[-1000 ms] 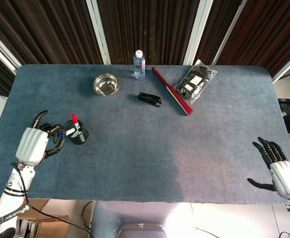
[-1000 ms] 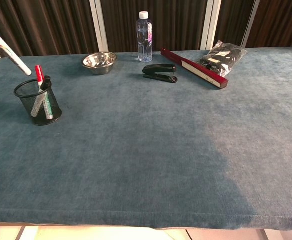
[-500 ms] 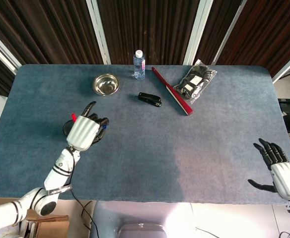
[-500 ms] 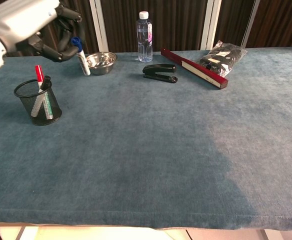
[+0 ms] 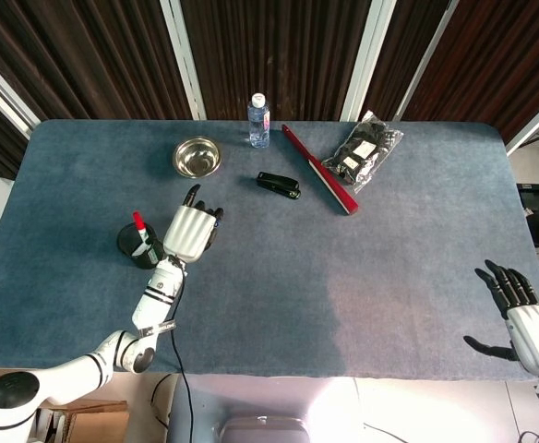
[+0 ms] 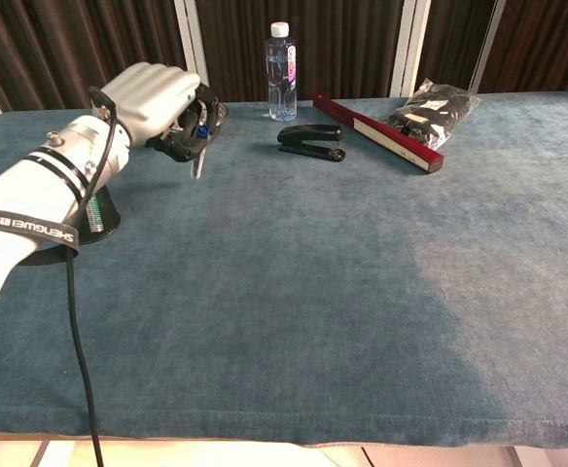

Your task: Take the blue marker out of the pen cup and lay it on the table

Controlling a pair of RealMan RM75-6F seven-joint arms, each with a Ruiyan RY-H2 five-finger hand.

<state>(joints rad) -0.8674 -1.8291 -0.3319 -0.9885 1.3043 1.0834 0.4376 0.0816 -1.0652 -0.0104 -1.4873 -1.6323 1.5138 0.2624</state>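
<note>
My left hand (image 5: 192,230) (image 6: 163,103) holds the blue marker (image 6: 199,143) above the table, just right of the pen cup; its blue cap shows among the fingers and its white barrel points down. The hand hides the marker in the head view. The black mesh pen cup (image 5: 141,248) (image 6: 98,214) stands near the left edge with a red marker (image 5: 139,222) in it, and my forearm covers most of it in the chest view. My right hand (image 5: 515,309) hovers open at the table's near right corner, fingers spread, holding nothing.
Along the back stand a steel bowl (image 5: 197,157), a water bottle (image 5: 258,120) (image 6: 281,72), a black stapler (image 5: 278,185) (image 6: 310,141), a long red box (image 5: 320,170) (image 6: 377,132) and a bag of black items (image 5: 363,149) (image 6: 431,112). The table (image 5: 343,277) is covered in blue-grey felt.
My left hand has carried the blue marker rightward from beside the cup and lowered it toward the table. The right hand has barely moved.
</note>
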